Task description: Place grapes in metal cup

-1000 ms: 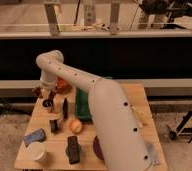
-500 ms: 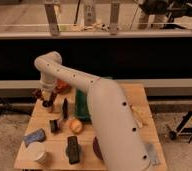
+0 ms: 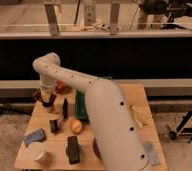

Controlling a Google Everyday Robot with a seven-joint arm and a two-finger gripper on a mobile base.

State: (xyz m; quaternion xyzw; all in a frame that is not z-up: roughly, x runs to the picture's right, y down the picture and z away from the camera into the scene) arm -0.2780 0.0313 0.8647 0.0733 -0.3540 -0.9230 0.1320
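Gripper (image 3: 47, 98) low beside grapes (image 3: 37, 94), over metal cup (image 3: 48, 105); grip state cannot tell. Likely grasp-or-place step; next: confirm hold, centre over cup.

I work at a wooden table (image 3: 137, 95) on speckled grey floor (image 3: 179, 156). Ahead runs a long dark wall (image 3: 149, 57), a pale railing (image 3: 139, 34) along its top.
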